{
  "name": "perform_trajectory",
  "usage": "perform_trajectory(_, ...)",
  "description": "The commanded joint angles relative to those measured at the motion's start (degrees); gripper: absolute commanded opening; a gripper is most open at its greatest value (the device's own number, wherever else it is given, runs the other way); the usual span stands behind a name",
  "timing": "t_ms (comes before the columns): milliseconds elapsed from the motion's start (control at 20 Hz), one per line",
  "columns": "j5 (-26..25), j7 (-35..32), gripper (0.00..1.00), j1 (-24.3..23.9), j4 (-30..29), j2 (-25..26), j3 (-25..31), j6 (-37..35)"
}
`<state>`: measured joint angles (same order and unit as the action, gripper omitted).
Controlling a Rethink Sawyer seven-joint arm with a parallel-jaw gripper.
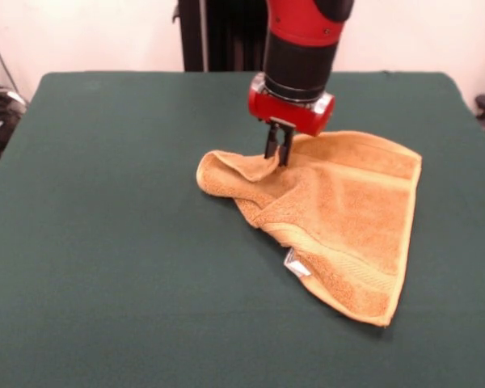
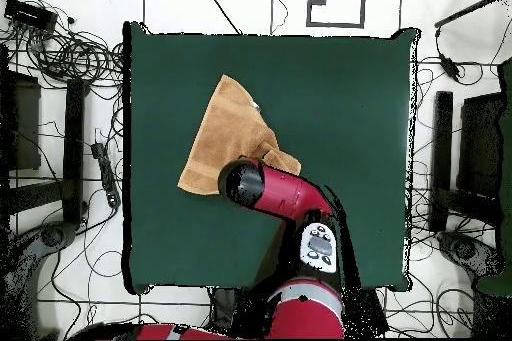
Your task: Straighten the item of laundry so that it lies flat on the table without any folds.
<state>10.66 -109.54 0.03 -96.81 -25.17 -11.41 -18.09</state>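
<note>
The item of laundry (image 1: 347, 210) is an orange-yellow towel lying right of the middle of the green table (image 1: 105, 242). Its left part is bunched, with a corner folded over into a rounded lobe (image 1: 218, 178). A small white tag (image 1: 295, 263) shows at its near edge. My gripper (image 1: 278, 155) points straight down at the towel's far left part, its fingers close together and pinching a raised fold of cloth. In the overhead view the towel (image 2: 225, 132) lies left of centre, and the arm's wrist (image 2: 243, 182) covers the gripper and the towel's corner below it.
The arm (image 2: 300, 202) crosses the table (image 2: 340, 107) from its bottom edge. Cables and dark equipment (image 2: 60, 57) lie on the floor around the table on the left and right sides.
</note>
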Motion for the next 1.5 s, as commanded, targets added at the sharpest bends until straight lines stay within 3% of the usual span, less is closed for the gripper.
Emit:
perform_trajectory(50, 1.02, -13.15, 0.00, 5.76, 0.60, 5.72, -0.42, 4.76)
perform_trajectory(200, 2.67, -15.30, 0.00, 7.44, -0.31, 5.61, -1.83, 5.64)
perform_trajectory(400, 3.98, -15.66, 0.00, 6.18, -2.24, 4.29, -0.72, 7.32)
perform_trajectory(1100, 2.73, -12.40, 0.00, 2.12, -3.85, 2.36, 2.57, 8.28)
perform_trajectory(1500, 2.71, -12.85, 0.00, 2.18, -4.51, 2.40, 2.88, 8.80)
